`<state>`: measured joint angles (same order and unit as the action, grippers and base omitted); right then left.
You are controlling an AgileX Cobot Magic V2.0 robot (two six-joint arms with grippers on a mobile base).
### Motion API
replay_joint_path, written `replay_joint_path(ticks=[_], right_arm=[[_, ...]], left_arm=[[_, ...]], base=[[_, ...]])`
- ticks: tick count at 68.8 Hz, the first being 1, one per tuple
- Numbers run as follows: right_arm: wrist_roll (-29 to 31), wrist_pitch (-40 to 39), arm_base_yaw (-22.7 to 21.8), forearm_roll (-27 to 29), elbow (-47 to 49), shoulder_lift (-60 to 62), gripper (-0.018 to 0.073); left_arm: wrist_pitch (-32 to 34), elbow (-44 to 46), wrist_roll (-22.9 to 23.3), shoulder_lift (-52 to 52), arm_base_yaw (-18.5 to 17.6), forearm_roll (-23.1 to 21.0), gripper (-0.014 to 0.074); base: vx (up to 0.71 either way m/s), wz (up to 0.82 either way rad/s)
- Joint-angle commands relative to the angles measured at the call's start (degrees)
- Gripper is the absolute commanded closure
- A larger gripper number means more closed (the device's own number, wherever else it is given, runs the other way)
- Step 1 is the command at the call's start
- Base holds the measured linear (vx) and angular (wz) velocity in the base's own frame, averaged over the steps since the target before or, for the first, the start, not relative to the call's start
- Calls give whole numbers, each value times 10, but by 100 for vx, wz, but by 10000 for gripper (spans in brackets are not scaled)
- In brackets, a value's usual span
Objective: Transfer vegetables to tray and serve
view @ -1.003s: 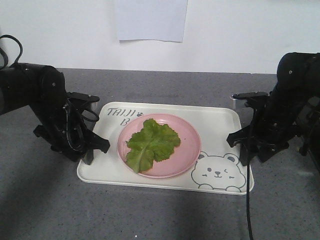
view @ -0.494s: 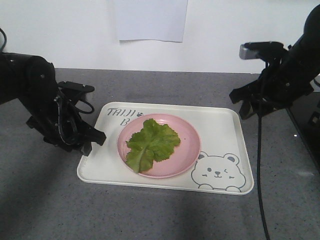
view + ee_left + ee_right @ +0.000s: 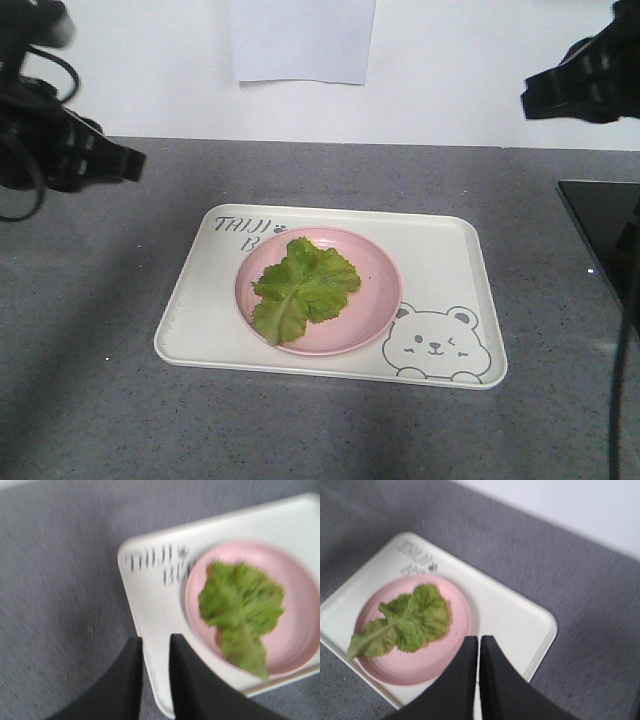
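Note:
The vegetables, one frilly green lettuce leaf, lie on a round pink plate standing in the cream tray with the bear drawing. Both arms hang high and off to the sides, touching nothing. My left gripper is up at the far left. In the left wrist view it shows a narrow empty gap above the tray's left edge, with the leaf to the right. My right gripper is up at the far right. In the right wrist view it is shut, above the tray beside the leaf.
The tray sits on a grey tabletop against a white wall bearing a sheet of paper. A flat black panel lies at the table's right edge, and a black cable hangs down there.
Both arms have risen from the tray's left and right sides and swung outward and upward. The tray, plate and leaf have stayed where they were.

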<state>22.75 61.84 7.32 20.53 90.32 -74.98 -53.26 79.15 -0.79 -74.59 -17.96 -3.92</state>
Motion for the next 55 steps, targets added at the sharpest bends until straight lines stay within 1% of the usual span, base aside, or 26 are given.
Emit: replay_joint_path(ticks=[1,5,8,17,21,26,31,37,42,46,55], right_arm=[[31,-43,0,15,10,62,565],[45,-69,0,20,-18,105,565],[61,-97,0,26,-58,142,565],[81,-185,0,27,-224,255,565],[93,-223,0,26,-319,309,565],[111,-265,0,24,-410,377,565],[116,-308,0,23,-514,444,565],[116,-346,0,23,-594,504,565],[115,-366,0,25,-637,537,565],[115,-376,0,25,-654,560,565],[115,-385,0,25,-656,580,565]], left_arm=[[60,12,-3,79,-1,-5,601],[87,-7,-13,123,-1,-5,604],[120,-31,-15,157,-1,-5,605],[180,-134,-15,247,-1,-5,603],[195,-203,-15,291,-1,-5,603],[217,-284,-15,348,-1,-5,603],[243,-369,-15,396,-1,-5,603],[281,-445,-14,443,-1,-5,603],[306,-490,-11,468,-1,-5,603],[317,-508,-9,480,-1,-5,603],[320,-511,-9,482,-1,-7,603]], base=[[0,0],[0,0],[0,0],[0,0],[0,0],[0,0],[0,0],[0,0],[0,0],[0,0],[0,0]])
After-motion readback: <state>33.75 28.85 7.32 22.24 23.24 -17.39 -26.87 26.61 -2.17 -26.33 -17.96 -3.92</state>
